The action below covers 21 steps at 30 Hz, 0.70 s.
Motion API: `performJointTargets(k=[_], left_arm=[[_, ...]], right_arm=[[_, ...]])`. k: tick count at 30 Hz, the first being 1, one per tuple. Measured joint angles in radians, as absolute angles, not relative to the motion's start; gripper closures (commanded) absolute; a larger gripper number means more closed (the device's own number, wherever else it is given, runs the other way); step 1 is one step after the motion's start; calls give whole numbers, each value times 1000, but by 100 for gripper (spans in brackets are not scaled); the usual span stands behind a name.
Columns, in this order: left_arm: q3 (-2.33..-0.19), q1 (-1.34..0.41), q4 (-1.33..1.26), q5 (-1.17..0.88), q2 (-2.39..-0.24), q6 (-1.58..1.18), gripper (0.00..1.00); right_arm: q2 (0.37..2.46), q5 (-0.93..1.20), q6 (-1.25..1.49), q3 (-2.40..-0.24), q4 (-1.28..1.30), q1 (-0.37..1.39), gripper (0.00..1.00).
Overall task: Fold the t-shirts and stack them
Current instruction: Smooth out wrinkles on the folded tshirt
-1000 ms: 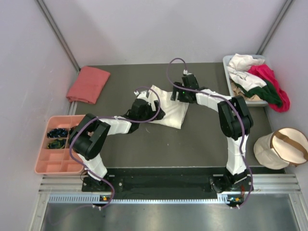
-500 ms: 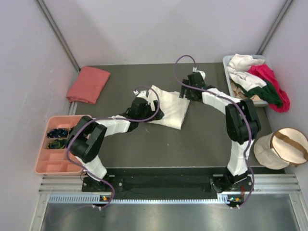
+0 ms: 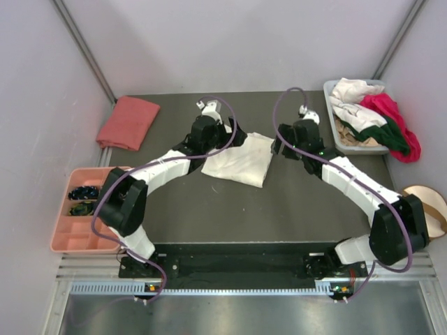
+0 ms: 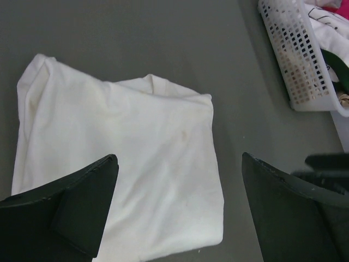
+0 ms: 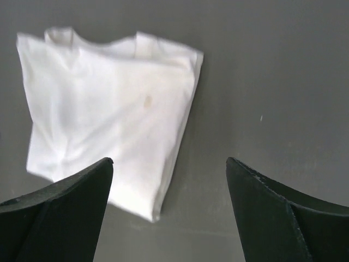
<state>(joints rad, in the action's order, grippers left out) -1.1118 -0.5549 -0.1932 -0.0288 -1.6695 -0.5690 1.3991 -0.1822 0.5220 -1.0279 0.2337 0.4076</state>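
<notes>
A cream-white t-shirt [image 3: 241,160] lies folded into a rough rectangle mid-table. My left gripper [image 3: 236,138] hovers open over its far left corner, and in the left wrist view the shirt [image 4: 120,158] fills the space below the open gripper [image 4: 178,158]. My right gripper [image 3: 278,145] stands open just off the shirt's right edge. The right wrist view shows the shirt [image 5: 109,114] to the left under that gripper [image 5: 169,161], nothing held. A folded salmon-pink t-shirt [image 3: 128,122] sits at the far left. White, magenta and dark green t-shirts [image 3: 374,118] are heaped at the far right.
The heap rests in a white perforated basket [image 3: 332,105], also in the left wrist view as the basket [image 4: 297,60]. A pink compartment tray [image 3: 84,237] sits off the table's left edge. A round beige pouch [image 3: 419,209] lies at the right. Grey walls close in the table.
Both grippers have come up off the white shirt: the left moved toward the far side, the right swung away to the right. The whole folded shirt now shows.
</notes>
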Motion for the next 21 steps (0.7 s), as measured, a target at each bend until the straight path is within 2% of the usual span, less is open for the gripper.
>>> performJointTargets(k=[13, 21], left_arm=[[-1280, -537, -292, -92, -2019, -524, 1], [-1324, -470, -294, -117, -2069, -521, 1]], right_arm=[[1201, -128, 581, -763, 261, 468, 16], [1201, -114, 568, -726, 241, 469, 15]])
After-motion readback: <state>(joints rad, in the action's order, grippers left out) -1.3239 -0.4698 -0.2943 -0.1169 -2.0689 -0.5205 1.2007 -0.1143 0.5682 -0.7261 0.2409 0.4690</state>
